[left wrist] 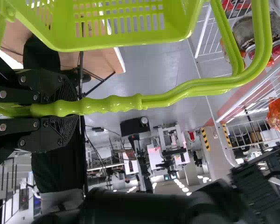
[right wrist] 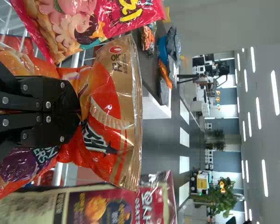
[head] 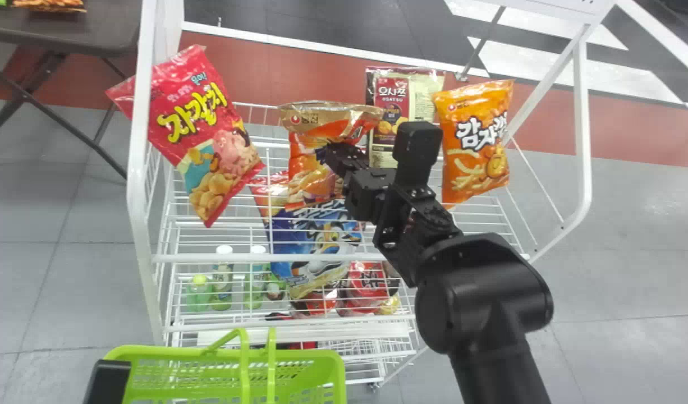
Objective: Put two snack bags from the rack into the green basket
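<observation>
While the right gripper [head: 325,155] pinched one gold-orange bag [head: 330,116], the left gripper [head: 109,377] held one green basket [head: 170,352].
One pink bag [head: 203,129] sat left of the right jaws, one maroon-and-cream bag [head: 390,101] and one orange bag [head: 476,146] right, one blue bag [head: 321,238] below.

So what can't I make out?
- Green basket: near end cut by head view's bottom edge.
- Basket handle: gripped stretch behind left gripper, left wrist view.
- Gold-topped bag: pinched part behind right gripper, right wrist view.
- Maroon-and-cream bag: partly behind right arm, head view.
</observation>
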Robot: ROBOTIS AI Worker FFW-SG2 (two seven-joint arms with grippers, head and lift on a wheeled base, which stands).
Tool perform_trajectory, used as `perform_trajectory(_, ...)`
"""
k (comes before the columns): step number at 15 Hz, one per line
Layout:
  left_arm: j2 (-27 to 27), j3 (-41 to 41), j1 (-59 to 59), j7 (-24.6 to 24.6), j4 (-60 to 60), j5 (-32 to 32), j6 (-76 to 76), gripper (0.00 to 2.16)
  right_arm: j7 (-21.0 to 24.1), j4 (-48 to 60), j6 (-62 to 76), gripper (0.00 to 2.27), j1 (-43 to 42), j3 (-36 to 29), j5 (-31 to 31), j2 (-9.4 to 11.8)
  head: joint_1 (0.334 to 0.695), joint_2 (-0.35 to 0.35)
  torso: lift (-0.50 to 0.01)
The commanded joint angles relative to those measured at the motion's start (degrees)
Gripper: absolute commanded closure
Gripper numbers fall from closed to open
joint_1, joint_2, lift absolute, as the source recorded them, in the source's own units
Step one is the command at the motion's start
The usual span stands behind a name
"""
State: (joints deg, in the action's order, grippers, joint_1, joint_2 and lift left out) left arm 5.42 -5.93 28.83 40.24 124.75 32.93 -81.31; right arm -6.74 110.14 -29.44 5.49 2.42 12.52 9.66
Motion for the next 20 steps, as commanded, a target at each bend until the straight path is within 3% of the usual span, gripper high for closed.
perform_trajectory(1, -0.1, 0.0, 0.1, 0.0, 0.3, 0.0, 0.1, 2.14, -0.6, 6.7, -2.0, 2.11, 5.1, -2.8, 4.4, 1.2, 0.695, -0.35, -0.007)
perform_trajectory(5, -0.1, -0.1, 0.0, 0.1, 0.8, 0.1, 1.0, 2.14, -0.8, 20.3, -14.5, 2.11, 14.7, -8.0, 10.7, 1.9, 0.695, -0.35, -0.007)
perform_trajectory(11, -0.6, -0.4, -0.3, -0.6, 0.8, 0.3, 1.7, 2.14, -1.0, 33.5, -38.2, 2.11, 25.4, -11.2, 13.6, 1.6, 0.695, -0.35, -0.007)
perform_trajectory(14, -0.9, 0.0, 0.3, -2.0, 1.4, 0.9, 2.1, 2.14, -0.1, 33.6, -41.4, 2.11, 27.3, -9.8, 13.2, 1.6, 0.695, -0.35, -0.007)
perform_trajectory(20, -1.3, -0.7, 0.4, -2.9, 1.5, 1.1, 2.4, 2.14, 2.0, 30.0, -44.2, 2.11, 29.2, 1.1, 9.7, 1.9, 0.695, -0.35, -0.007)
